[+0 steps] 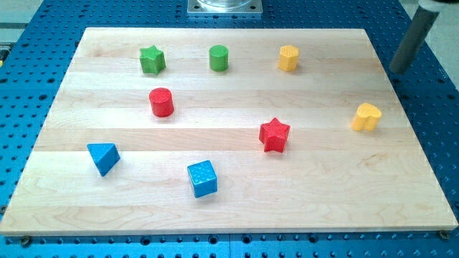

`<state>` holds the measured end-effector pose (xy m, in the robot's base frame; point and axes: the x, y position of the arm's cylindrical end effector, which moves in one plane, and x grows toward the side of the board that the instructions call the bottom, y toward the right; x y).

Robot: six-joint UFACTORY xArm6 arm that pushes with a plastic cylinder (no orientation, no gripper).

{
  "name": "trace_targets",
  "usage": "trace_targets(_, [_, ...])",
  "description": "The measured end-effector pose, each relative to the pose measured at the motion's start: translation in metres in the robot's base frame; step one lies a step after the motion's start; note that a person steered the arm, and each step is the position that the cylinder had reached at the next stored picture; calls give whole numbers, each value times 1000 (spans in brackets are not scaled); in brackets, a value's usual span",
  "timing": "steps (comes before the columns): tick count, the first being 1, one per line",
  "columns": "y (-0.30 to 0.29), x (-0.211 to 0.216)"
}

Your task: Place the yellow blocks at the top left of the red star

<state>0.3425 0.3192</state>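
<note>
Here, from largest to smallest:
Base: a blue perforated base (29, 79) lies under everything and shows on all sides.
Tabletop: a pale wooden tabletop (229, 215) fills most of the view and carries all eight blocks.
Mount: a grey metal plate (224, 6) sits at the view's top edge, just above the tabletop.
Rod: the dark rod (414, 36) slants down from the view's top right corner.
My tip: my tip (398, 69) is at the rod's lower end, by the tabletop's right edge, touching no block; it stands above and to the right of the yellow heart, well apart from it.
Claw: there is none on this arm, only the rod, so its state cannot be told.
Blue cube: the blue cube (202, 178) lies near the view's bottom, left of and below the red star.
Blue triangle: the blue triangle (103, 158) lies at lower left, well left of the cube.
Red star: the red star (274, 135) lies a little right of centre.
Red cylinder: the red cylinder (161, 102) stands left of centre, below the green star.
Green star: the green star (152, 59) lies at upper left.
Green cylinder: the green cylinder (219, 57) stands beside it to the right.
Yellow heart: the yellow heart (366, 117) lies far right, to the red star's upper right.
Yellow block: the yellow block (288, 58) stands near the top, above the red star and slightly to its right; its exact shape is unclear.
</note>
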Motion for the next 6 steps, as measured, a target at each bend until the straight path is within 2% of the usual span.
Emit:
trace_targets(1, [-33, 83])
trace_targets(2, [-59, 114])
trace_targets(3, [-139, 102])
trace_targets(4, [-194, 98])
trace_targets(5, [-241, 83])
trace_targets(6, [-252, 46])
